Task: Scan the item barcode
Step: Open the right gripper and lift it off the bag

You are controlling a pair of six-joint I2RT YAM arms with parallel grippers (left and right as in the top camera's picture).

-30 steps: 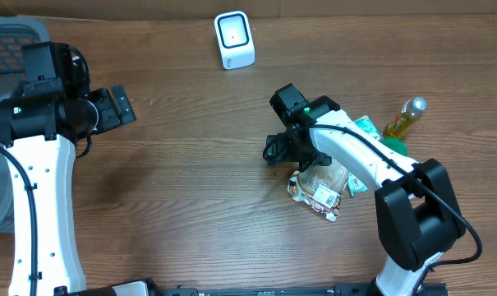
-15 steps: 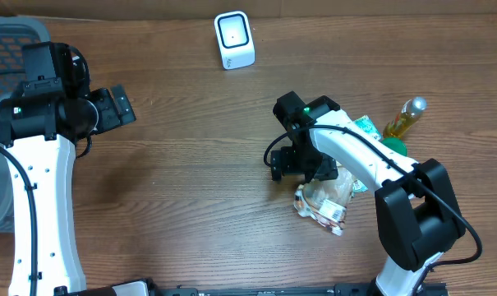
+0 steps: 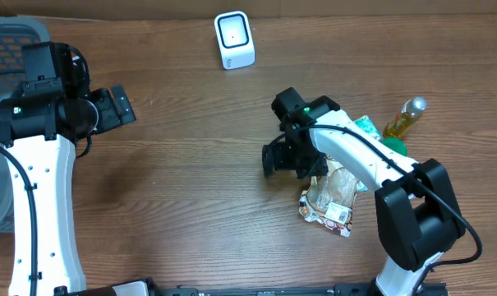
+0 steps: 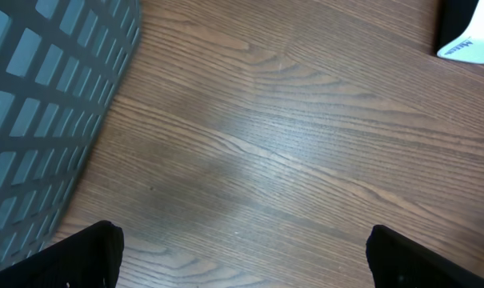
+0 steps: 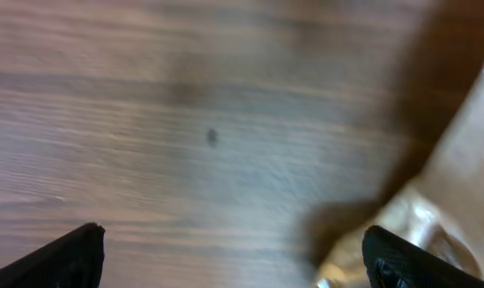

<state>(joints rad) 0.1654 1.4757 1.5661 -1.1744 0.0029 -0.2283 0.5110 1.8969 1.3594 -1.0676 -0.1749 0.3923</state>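
Presently the crinkly snack packet lies on the table at four o'clock from the right hand, spread wide and empty like the left hand; judged light, soft, slippery, so pinch its crimped edge.

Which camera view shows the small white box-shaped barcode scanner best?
The overhead view: the small white box-shaped barcode scanner stands whole and sharp near the far edge of the wooden table. The left wrist view catches only a corner of it at the frame's top right. The right wrist view shows none of it.
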